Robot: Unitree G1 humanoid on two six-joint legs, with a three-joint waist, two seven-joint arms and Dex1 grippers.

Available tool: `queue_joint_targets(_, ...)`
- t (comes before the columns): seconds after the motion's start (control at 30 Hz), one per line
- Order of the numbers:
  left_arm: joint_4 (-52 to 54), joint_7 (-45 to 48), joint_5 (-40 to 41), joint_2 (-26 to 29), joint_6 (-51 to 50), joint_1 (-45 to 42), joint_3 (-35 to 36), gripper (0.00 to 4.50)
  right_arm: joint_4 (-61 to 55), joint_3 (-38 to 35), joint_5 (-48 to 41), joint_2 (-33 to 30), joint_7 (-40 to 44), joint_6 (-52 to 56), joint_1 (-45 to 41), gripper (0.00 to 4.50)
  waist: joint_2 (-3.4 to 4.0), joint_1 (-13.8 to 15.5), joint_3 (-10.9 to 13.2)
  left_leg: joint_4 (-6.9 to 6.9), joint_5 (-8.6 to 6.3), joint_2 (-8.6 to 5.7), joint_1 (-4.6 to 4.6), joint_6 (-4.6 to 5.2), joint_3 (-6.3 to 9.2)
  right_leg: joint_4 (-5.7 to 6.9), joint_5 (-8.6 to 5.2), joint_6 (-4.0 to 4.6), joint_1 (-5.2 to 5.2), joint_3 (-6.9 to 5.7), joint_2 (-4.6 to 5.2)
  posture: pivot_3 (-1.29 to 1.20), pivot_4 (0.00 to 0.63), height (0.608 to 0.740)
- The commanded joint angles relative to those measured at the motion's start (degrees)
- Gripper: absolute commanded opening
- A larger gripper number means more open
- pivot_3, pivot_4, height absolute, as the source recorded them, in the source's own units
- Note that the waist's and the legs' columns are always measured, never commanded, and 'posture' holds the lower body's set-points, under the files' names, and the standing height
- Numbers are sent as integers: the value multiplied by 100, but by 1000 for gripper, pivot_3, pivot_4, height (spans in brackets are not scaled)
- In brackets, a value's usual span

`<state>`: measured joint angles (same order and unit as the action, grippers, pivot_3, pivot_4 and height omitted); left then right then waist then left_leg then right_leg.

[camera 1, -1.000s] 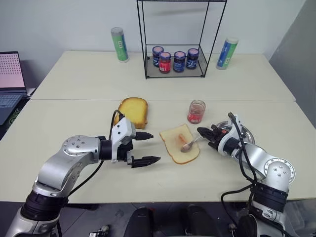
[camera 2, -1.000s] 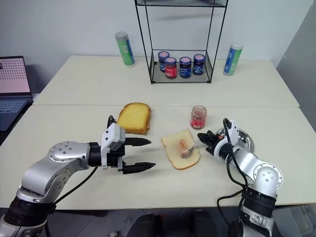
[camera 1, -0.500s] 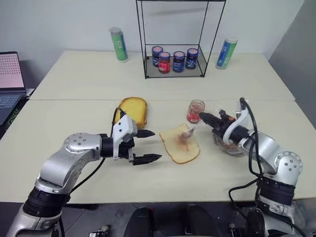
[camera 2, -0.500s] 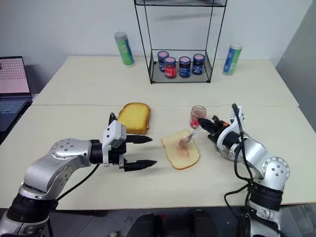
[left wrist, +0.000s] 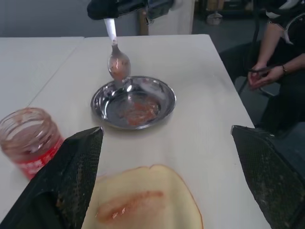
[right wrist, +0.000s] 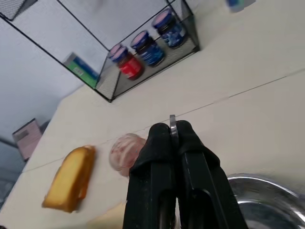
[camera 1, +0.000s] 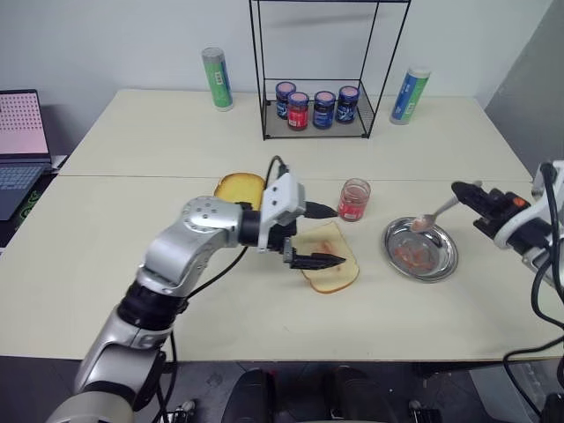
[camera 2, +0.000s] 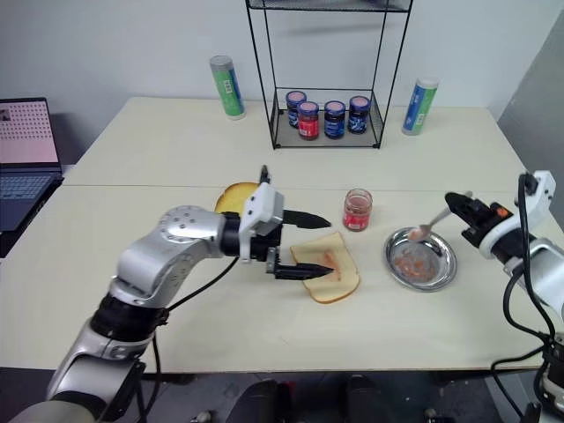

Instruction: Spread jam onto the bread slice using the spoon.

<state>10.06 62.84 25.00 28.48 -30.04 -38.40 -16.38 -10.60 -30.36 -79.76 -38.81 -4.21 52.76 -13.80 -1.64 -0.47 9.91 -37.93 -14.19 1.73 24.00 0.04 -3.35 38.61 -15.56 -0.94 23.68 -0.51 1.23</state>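
Pale desk [camera 1: 132,211] runs wide, with bare surface along its near edge and left side. From the head views, the left gripper [camera 1: 324,236] hangs over the bread slice [camera 1: 339,273], jaws spread, one finger above its far edge and one above its near part. The jam jar [camera 1: 353,199] stands just beyond the slice. The right gripper [camera 1: 464,191] holds the spoon [camera 1: 430,216] over the steel dish [camera 1: 443,260] near the desk's right edge.

In the left wrist view, a jam streak [left wrist: 128,205] crosses the bread.

In the right wrist view, jaws pinch the spoon handle.
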Motion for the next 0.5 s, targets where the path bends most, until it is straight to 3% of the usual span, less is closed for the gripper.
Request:
queue_joint_targets(0.03, -266, 45, -219, -289, 317, -243, -191, 4500, 307, 78, 864, 21, 825, -541, 221, 52, 1, -8, 0, -1, 0, -1, -2, 0, -1, 2, 0, 0, 0, 1, 0, 0, 150, 740)
queue_joint_targets(0.5, -66, 34, -198, -282, 167, 30, -67, 4500, 1993, 225, 2200, 426, 2111, -1129, -119, 52, 4, -5, -1, -3, 0, -1, -14, 0, -2, 9, 2, 4, -9, 3, 0, 0, 150, 740)
